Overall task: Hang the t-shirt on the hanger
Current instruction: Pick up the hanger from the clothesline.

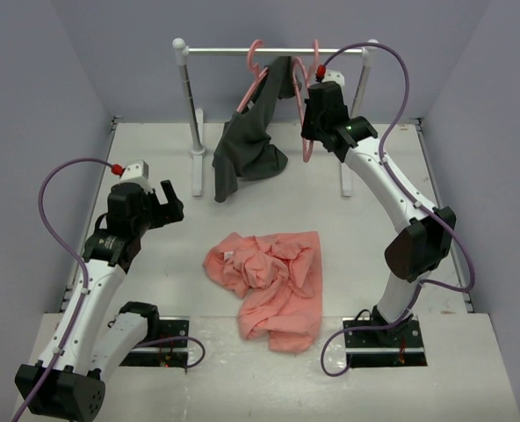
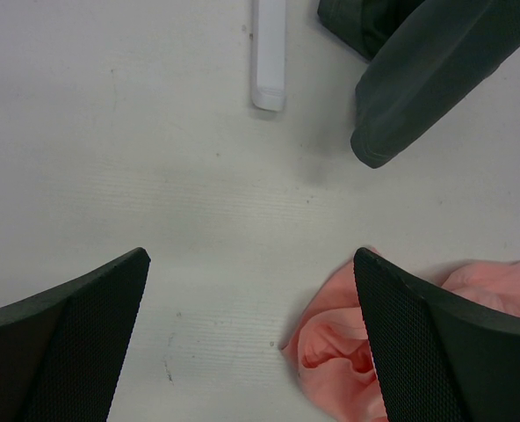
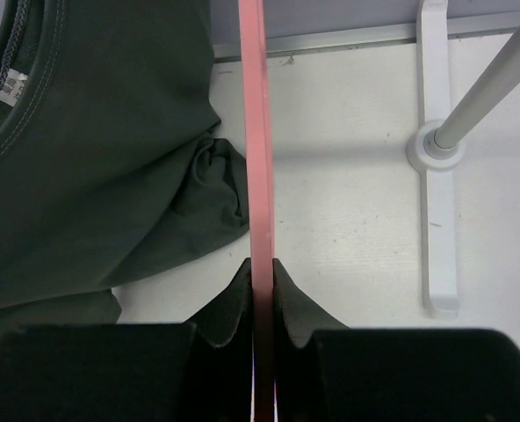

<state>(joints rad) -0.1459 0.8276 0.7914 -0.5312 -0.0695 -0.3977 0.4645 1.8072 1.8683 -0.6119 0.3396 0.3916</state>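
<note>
Fingers of the right gripper (image 3: 262, 274) pinch the thin, stiff, light pink hanger (image 3: 254, 132) hanging from the rail (image 1: 278, 51), while the left gripper (image 2: 249, 264), spread wide, hovers beside the limp, light salmon t-shirt (image 1: 273, 281) crumpled mid-tabletop (image 1: 269, 211), likely best gathered at collar or shoulders.

tee (image 1: 269, 281) n hanger (image 3: 256, 132), well apart
Salmon-pink tee lay crumpled front-center; thin pink hanger hung upright, back rt.

salmon-pink cotton t-shirt (image 1: 273, 281): frame centre, on white table (image 1: 155, 145) | dark grey fabric garment (image 1: 247, 149): top centre, on white tubular rack (image 1: 216, 51) | thin pink plastic hanger (image 1: 307, 151): just right of garment
</note>
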